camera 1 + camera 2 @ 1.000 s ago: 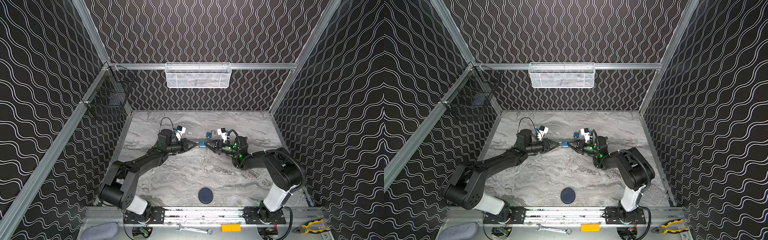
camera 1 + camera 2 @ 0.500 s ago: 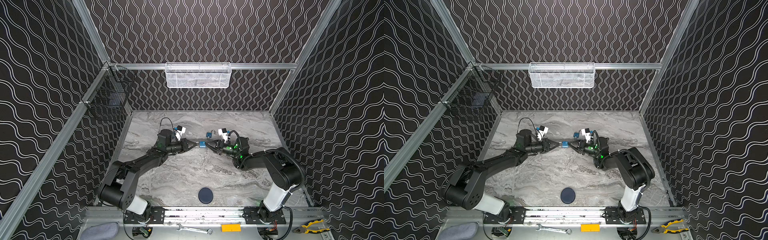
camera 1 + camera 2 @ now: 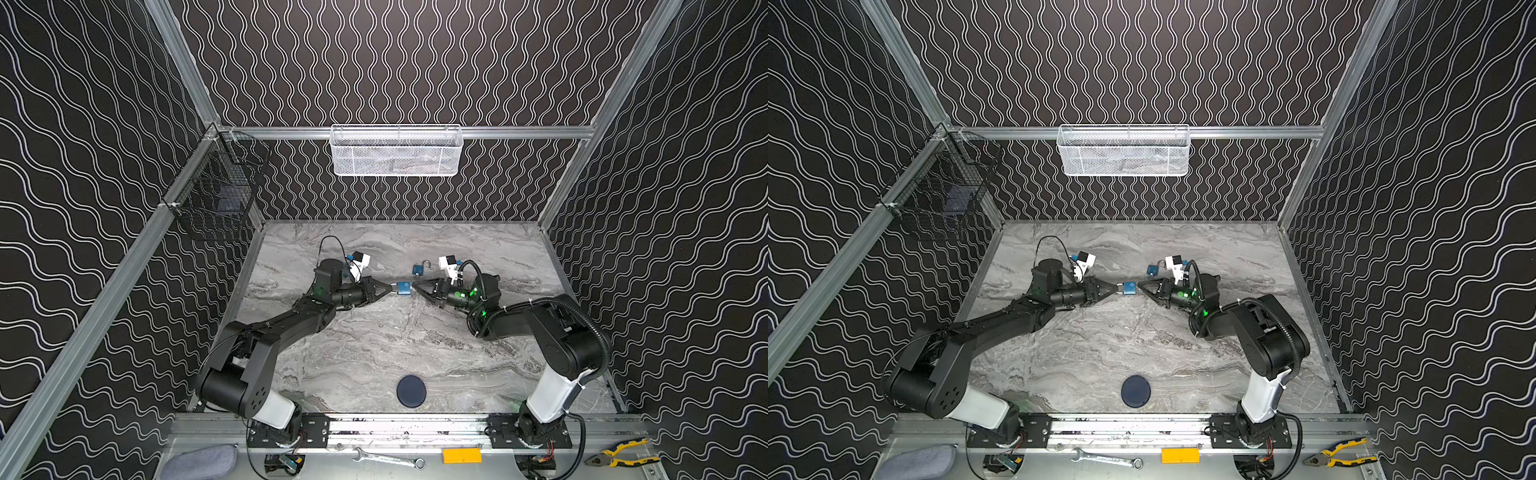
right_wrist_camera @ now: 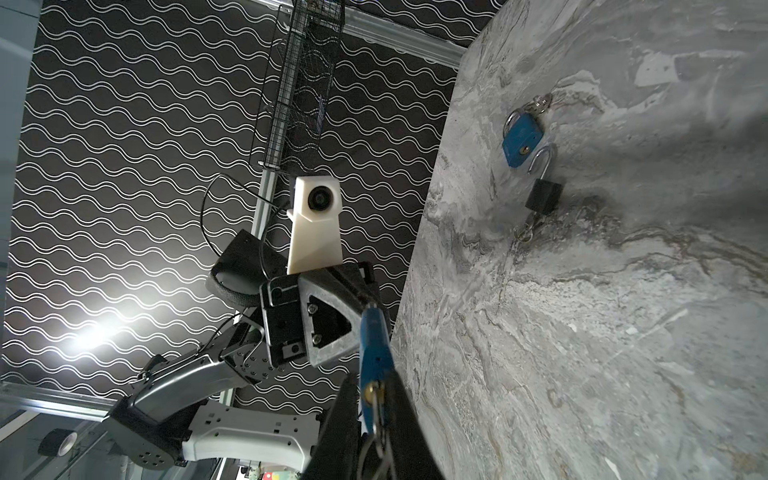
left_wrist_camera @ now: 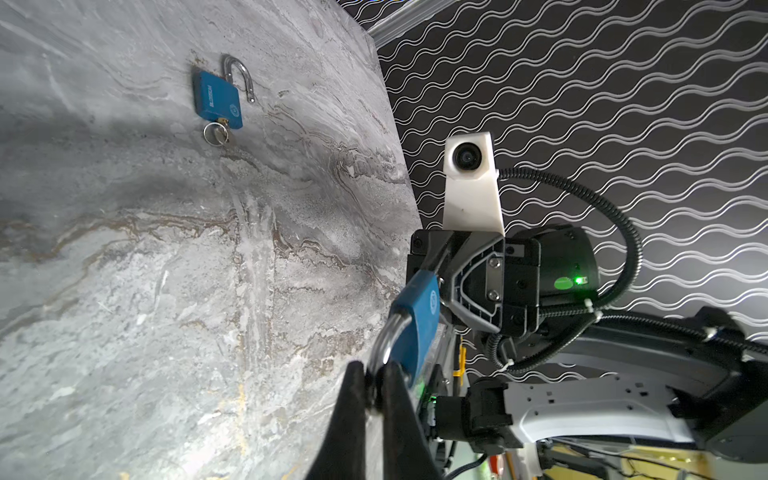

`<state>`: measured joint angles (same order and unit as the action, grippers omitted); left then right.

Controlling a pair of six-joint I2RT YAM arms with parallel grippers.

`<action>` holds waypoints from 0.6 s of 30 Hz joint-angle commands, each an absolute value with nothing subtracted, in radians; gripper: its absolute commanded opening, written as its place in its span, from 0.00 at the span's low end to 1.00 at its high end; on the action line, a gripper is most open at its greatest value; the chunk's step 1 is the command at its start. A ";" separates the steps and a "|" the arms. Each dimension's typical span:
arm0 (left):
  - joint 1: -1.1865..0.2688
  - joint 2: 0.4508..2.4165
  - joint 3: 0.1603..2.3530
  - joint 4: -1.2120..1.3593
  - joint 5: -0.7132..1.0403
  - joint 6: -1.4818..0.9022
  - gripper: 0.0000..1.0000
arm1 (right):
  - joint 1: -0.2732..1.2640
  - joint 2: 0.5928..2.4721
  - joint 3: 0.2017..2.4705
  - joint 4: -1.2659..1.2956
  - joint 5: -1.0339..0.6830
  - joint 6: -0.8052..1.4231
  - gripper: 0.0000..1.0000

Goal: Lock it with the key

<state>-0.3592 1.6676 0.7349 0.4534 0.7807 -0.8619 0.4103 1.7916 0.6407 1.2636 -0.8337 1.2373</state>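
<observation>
ROBOT ARMS SHARE A LOCK: A blue padlock (image 3: 402, 288) is held level between two robot arms above a grey marble-patterned bench (image 3: 374, 357), as seen in both top views. The left gripper (image 3: 390, 288) has its fingers (image 5: 351, 407) clamped together on the steel shackle (image 5: 386, 336). The right gripper (image 3: 412, 286) meets the lock's opposite end, its fingers (image 4: 405, 424) part open around the key (image 4: 374, 401) at the base of the lock (a wire ring (image 4: 376, 419) dangles from the key between them). The lock body sits directly between the two sets of fingertips. A second blue padlock (image 3: 419, 269), its shackle swung open and a key in its base, lies on the bench just beyond the right fingers, toward the back wall. The right wrist view shows another blue padlock (image 4: 521, 141) and a black padlock (image 4: 544, 195) lying close together on the bench, well past the left fingers.
</observation>
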 commanded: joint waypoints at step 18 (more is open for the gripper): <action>-0.356 1.627 0.704 0.604 0.795 -0.933 0.00 | 0.418 1.776 0.670 1.249 -0.860 1.182 0.00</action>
<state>-0.3565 1.6363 0.7059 0.5144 0.7856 -0.9142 0.4171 1.7767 0.6624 1.2354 -0.8558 1.1923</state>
